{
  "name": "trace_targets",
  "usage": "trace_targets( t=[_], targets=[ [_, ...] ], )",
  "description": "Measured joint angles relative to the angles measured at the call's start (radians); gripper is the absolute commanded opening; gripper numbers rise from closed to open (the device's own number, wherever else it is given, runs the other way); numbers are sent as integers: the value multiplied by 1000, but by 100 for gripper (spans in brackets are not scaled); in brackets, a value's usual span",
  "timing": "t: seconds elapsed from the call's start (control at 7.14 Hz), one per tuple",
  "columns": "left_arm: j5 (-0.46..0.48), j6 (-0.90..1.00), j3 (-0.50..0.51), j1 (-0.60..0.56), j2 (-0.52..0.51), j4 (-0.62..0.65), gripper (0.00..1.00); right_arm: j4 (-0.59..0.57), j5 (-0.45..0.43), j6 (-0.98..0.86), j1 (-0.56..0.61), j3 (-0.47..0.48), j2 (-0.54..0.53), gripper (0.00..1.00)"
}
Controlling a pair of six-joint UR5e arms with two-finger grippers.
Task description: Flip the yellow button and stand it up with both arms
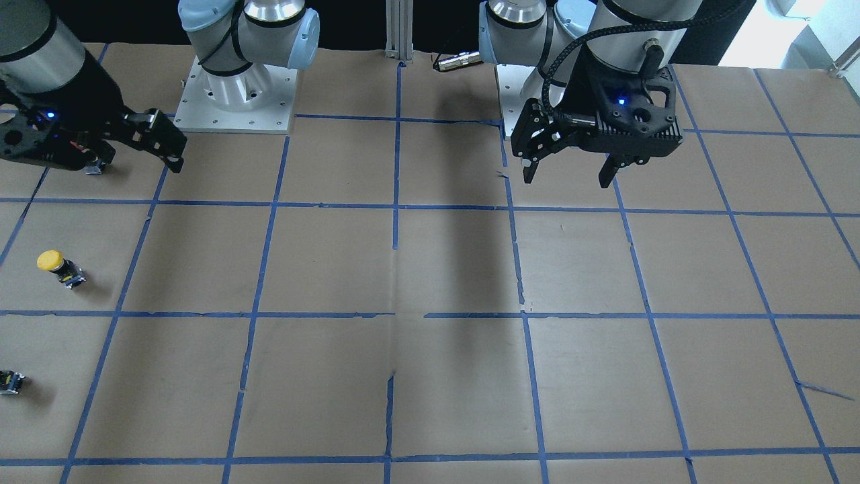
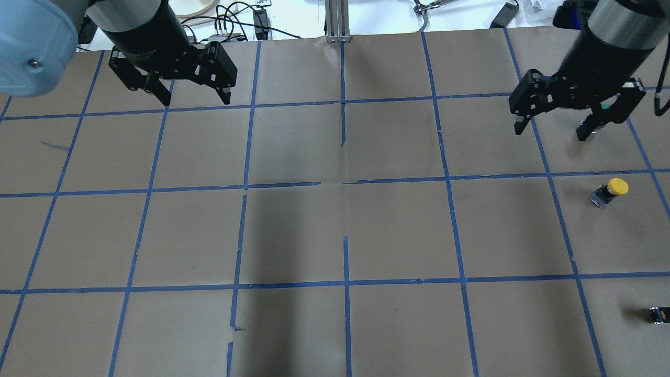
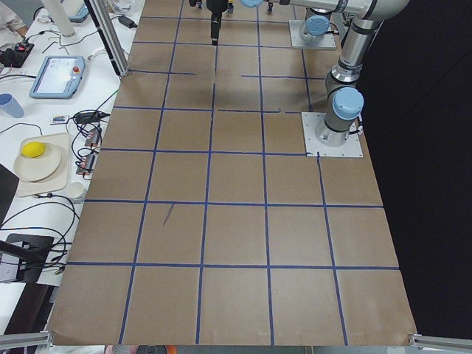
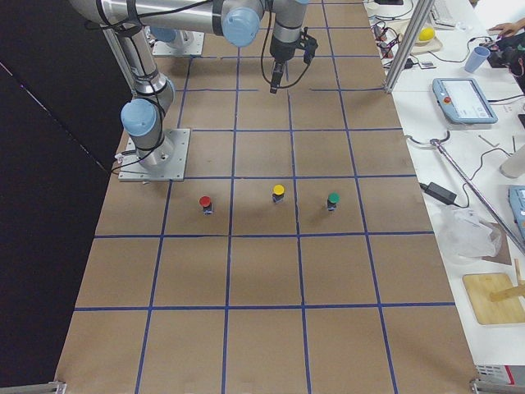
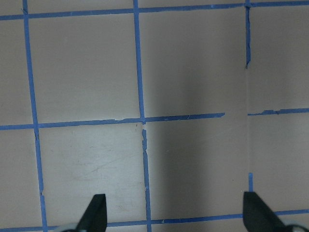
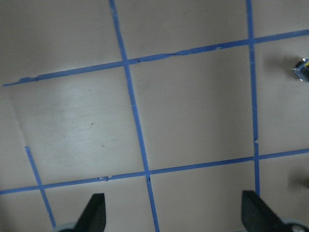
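The yellow button (image 1: 57,266) stands upright on the brown table, with its yellow cap on top of its dark body. It also shows in the overhead view (image 2: 610,191) and, small, in the exterior right view (image 4: 278,194). My right gripper (image 1: 176,149) is open and empty, and hovers about one grid square from the button; it also shows in the overhead view (image 2: 552,131). My left gripper (image 1: 571,173) is open and empty, far across the table over bare paper; it also shows in the overhead view (image 2: 194,98). Both wrist views show spread fingertips over the tape grid.
A small dark block (image 1: 9,382) lies at the picture's edge beyond the button. Another small object (image 1: 94,168) is partly hidden under the right gripper. The exterior right view shows a red-capped button (image 4: 205,203) and a green-capped button (image 4: 332,200) either side of the yellow one.
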Motion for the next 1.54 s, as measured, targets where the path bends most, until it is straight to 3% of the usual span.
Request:
trace_targets(
  t=[0.28, 0.42, 0.84, 1.54],
  targets=[
    [0, -1, -6, 0, 3, 0, 100, 63, -15, 45, 151, -28, -17, 100],
    [0, 0, -13, -1, 7, 0, 100, 79, -23, 54, 175, 6, -42, 100],
    [0, 2, -20, -1, 9, 0, 100, 50, -30, 62, 106, 94, -111, 100],
    [0, 2, -20, 0, 10, 0, 100, 39, -28, 109, 84, 107, -130, 100]
  ],
)
